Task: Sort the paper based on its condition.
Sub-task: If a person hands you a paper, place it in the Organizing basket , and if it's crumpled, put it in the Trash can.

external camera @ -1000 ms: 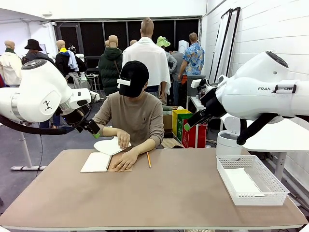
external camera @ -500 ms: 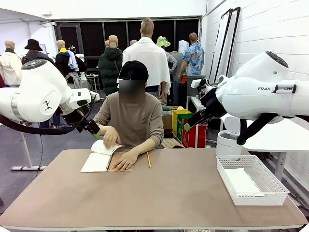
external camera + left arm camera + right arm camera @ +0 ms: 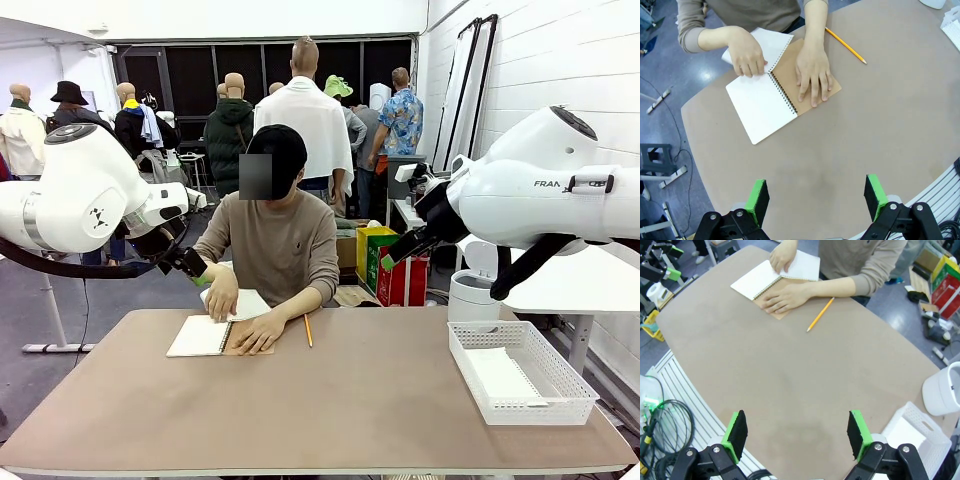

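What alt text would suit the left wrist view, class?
A person presses one hand on an open brown-covered spiral notebook while the other hand holds a thin white paper sheet at its binding. A yellow pencil lies nearby; the open left tool hangs above the tan table.

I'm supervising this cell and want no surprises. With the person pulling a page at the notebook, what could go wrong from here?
1. The person's hands rest on the notebook and page; a reach now by the left fingers could hit them.
2. The page is thin; the fingers may crumple it or slip, spoiling the sort.
3. The pencil lies close by and could get knocked.
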`<control>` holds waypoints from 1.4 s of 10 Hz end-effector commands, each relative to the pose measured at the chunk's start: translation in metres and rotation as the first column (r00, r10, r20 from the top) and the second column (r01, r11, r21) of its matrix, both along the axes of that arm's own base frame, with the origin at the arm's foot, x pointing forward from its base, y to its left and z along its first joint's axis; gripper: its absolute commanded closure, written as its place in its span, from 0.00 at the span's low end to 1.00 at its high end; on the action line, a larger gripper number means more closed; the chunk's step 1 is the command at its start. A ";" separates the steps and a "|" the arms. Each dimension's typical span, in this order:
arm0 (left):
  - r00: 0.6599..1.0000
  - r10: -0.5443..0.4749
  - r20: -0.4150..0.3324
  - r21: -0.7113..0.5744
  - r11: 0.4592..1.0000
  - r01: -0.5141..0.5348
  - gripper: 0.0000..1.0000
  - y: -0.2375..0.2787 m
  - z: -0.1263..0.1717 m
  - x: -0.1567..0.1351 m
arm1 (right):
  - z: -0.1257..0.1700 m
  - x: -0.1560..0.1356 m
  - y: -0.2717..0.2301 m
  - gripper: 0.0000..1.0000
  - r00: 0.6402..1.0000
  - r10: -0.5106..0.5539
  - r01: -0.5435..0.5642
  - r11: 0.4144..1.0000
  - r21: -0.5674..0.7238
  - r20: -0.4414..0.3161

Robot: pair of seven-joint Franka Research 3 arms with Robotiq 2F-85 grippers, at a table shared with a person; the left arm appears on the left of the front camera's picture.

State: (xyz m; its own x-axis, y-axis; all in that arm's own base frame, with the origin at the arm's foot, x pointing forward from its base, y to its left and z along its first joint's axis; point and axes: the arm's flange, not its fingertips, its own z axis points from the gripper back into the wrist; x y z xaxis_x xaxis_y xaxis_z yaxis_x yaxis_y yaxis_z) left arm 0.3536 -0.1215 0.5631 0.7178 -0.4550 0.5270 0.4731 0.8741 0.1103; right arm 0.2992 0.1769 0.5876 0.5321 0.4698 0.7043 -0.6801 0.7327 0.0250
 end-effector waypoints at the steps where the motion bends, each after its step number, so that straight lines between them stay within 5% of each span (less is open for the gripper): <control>1: 1.000 -0.001 0.001 0.003 1.000 0.001 0.00 0.002 0.000 0.000 | 0.001 0.000 0.001 0.00 1.000 -0.001 0.001 1.000 -0.006 -0.003; 14: 1.000 -0.001 0.001 0.003 1.000 0.001 0.00 0.002 0.000 0.000 | 0.001 0.000 0.001 0.00 1.000 -0.001 0.001 1.000 -0.006 -0.003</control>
